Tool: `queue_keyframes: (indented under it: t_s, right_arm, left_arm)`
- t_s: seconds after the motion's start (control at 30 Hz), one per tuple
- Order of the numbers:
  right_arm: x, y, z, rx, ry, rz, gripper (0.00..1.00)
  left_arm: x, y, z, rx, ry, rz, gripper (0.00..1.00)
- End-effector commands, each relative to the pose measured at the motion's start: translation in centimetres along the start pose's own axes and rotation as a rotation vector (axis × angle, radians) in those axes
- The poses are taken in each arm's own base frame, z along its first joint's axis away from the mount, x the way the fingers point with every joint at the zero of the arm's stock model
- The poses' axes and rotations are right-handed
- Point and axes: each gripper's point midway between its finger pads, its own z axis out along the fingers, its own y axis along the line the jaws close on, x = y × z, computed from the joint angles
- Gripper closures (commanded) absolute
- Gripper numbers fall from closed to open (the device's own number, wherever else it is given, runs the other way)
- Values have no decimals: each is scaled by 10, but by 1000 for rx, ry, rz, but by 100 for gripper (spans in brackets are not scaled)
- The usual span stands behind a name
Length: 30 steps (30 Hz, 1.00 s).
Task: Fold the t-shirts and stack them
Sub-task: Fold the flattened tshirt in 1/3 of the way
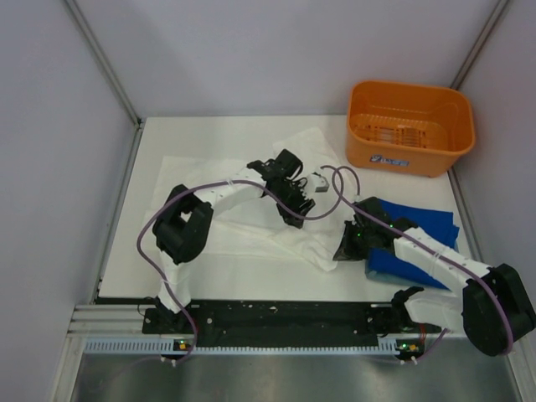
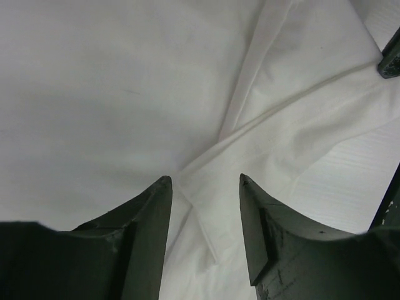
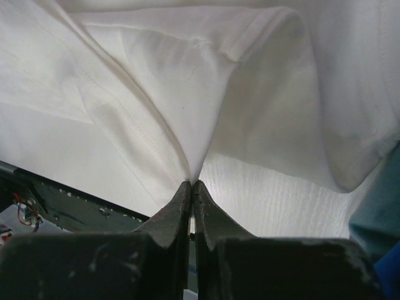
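The white t-shirt (image 1: 243, 230) lies crumpled across the middle of the table. My left gripper (image 1: 296, 216) hovers low over its centre. In the left wrist view the gripper (image 2: 203, 181) is open, with a folded seam of the white t-shirt (image 2: 125, 94) lying between the fingers, not pinched. My right gripper (image 1: 344, 249) is at the shirt's near right edge. Its fingers (image 3: 192, 182) are shut on a pinch of the white t-shirt (image 3: 187, 94), which rises in a taut ridge. The blue t-shirt (image 1: 423, 230) lies folded at the right, under my right arm, and a corner of it (image 3: 389, 281) shows in the right wrist view.
An orange plastic basket (image 1: 410, 126) stands at the back right of the table (image 1: 167, 142). The black rail (image 1: 276, 314) with the arm bases runs along the near edge. White walls close in the left, back and right sides.
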Motion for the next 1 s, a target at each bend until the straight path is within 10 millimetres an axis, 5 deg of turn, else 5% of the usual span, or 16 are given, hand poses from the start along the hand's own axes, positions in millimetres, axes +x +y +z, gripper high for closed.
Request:
queue_keyframes:
  t_s: [0.0, 0.27, 0.43, 0.7, 0.97]
  right_arm:
    - [-11, 6, -7, -3, -39, -36, 100]
    - [-11, 6, -8, -3, -44, -43, 100]
    - [-13, 6, -9, 1, -54, -47, 100]
    - [-29, 19, -22, -18, -104, -90, 100]
    - [-113, 53, -36, 40, -266, -312, 100]
  left_arm:
    - [3, 14, 14, -4, 32, -38, 48]
    - [17, 15, 24, 51, 78, -66, 61]
    - [10, -7, 9, 131, 36, -31, 100]
    - [-7, -7, -14, 81, -22, -13, 100]
    - [-26, 38, -46, -129, -132, -99, 100]
